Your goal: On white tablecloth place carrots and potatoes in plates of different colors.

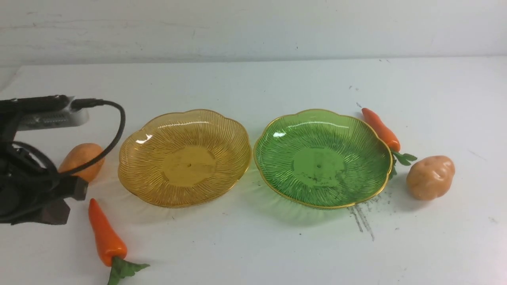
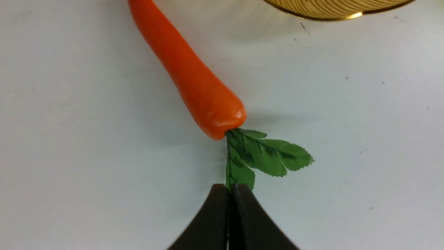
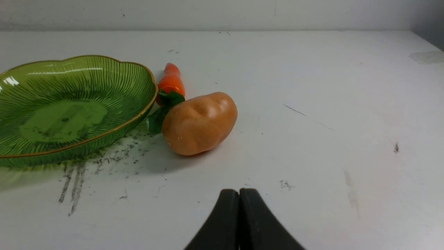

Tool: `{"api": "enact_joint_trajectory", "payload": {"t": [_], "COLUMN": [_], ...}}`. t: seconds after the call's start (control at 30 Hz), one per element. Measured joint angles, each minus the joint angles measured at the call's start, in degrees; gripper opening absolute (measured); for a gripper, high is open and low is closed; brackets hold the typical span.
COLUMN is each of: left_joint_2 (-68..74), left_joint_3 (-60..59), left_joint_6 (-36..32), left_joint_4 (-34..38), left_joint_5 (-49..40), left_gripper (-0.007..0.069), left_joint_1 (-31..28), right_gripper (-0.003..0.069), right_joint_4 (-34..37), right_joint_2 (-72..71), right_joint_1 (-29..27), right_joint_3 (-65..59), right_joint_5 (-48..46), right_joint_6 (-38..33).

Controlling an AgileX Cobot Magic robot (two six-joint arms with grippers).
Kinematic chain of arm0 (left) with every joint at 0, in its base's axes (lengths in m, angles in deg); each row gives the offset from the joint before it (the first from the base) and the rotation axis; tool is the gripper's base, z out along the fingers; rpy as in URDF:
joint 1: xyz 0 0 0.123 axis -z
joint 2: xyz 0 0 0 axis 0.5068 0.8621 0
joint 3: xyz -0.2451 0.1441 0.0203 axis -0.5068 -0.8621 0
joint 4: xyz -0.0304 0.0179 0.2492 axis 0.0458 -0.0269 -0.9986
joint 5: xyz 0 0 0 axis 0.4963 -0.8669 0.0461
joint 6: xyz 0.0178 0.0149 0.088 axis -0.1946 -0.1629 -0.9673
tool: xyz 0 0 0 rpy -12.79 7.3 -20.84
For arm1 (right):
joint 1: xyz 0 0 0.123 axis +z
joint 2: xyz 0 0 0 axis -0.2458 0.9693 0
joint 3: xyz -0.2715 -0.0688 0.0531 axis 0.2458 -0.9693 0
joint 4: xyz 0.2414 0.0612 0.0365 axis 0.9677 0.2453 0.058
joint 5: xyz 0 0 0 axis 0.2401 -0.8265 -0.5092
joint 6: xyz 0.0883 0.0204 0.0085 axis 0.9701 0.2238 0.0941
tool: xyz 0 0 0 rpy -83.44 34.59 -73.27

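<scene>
On the white tablecloth [image 1: 253,245] an amber plate [image 1: 184,158] and a green plate [image 1: 323,158] stand side by side, both empty. One carrot [image 1: 105,233] lies in front of the amber plate, on its left; a potato [image 1: 81,156] sits behind that carrot, partly covered by my left arm's cable. The second carrot [image 1: 381,128] rests against the green plate's right rim, with the other potato [image 1: 430,177] just right of it. My left gripper [image 2: 229,189] is shut and empty, its tip well above the table. My right gripper [image 3: 239,191] is shut and empty, short of the right potato [image 3: 199,123].
The left arm's black body and wrist camera [image 1: 39,114] fill the left edge of the front view. A pale wall [image 1: 253,27] runs along the table's far edge. Grey scuff streaks [image 1: 362,217] mark the cloth in front of the green plate [image 3: 62,111].
</scene>
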Motion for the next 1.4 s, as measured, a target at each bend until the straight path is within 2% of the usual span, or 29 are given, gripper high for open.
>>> {"api": "enact_joint_trajectory", "payload": {"t": [0.23,0.5,0.7,0.8,0.93,1.1,1.2,1.3,1.4], "left_joint_2": [2.8,6.9,11.6,13.4,15.4,17.4,19.4,21.2,24.2], "left_joint_3": [1.7,1.8,1.9,1.9,1.9,1.9,1.9,1.9,1.9], "left_joint_6": [-0.6,4.9,8.3,8.4,9.2,11.7,12.6,13.3,14.5], "left_joint_4": [-1.3,-3.8,-4.1,-4.2,-4.3,-4.3,-4.3,-4.3,-4.3], "left_joint_5": [-1.2,1.0,3.5,4.6,7.6,9.3,9.9,10.7,12.9], "left_gripper": [-0.0010,-0.0004,0.0066,0.0128,0.0280,0.0412,0.0462,0.0479,0.0483], "left_joint_1": [0.0,0.0,0.0,0.0,0.0,0.1,0.1,0.1,0.1], "right_gripper": [-0.0015,-0.0015,-0.0015,-0.0015,-0.0015,-0.0015,-0.0015,-0.0015,-0.0015], "right_joint_4": [0.0,-0.2,-0.2,8.3,24.2,35.9,37.3,37.7,37.2], "right_joint_2": [0.0,0.0,0.0,0.0,0.0,0.0,0.0,0.0,0.0], "right_joint_1": [0.0,0.0,0.0,0.0,0.0,0.0,0.0,0.0,0.6], "right_joint_3": [0.0,0.0,0.0,-0.1,-0.1,-0.1,-0.1,-0.1,2.6], "right_joint_5": [0.0,0.0,1.3,6.7,15.2,19.4,20.5,20.9,14.4], "right_joint_6": [0.0,0.0,0.0,4.3,12.2,14.9,14.7,14.7,13.5]}}
